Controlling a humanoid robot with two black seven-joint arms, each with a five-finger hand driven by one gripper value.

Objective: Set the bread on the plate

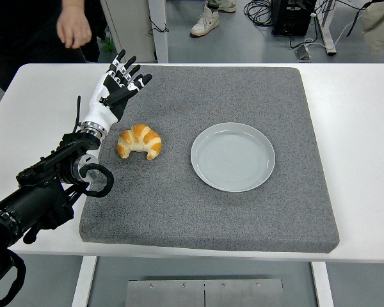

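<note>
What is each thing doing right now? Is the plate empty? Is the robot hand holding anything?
croissant: lying on the grey mat, not held, left of the plate.
plate: empty, flat on the mat.
left robot hand: open, fingers spread, holding nothing, beyond the croissant.
grey mat: flat on the white table.

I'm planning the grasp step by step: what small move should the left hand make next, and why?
Probably swing the left hand toward the robot and slightly right, to hover over the croissant. Its fingers are spread and hold nothing, and it sits beyond and left of the croissant, which still lies on the grey mat, left of the empty plate.
</note>
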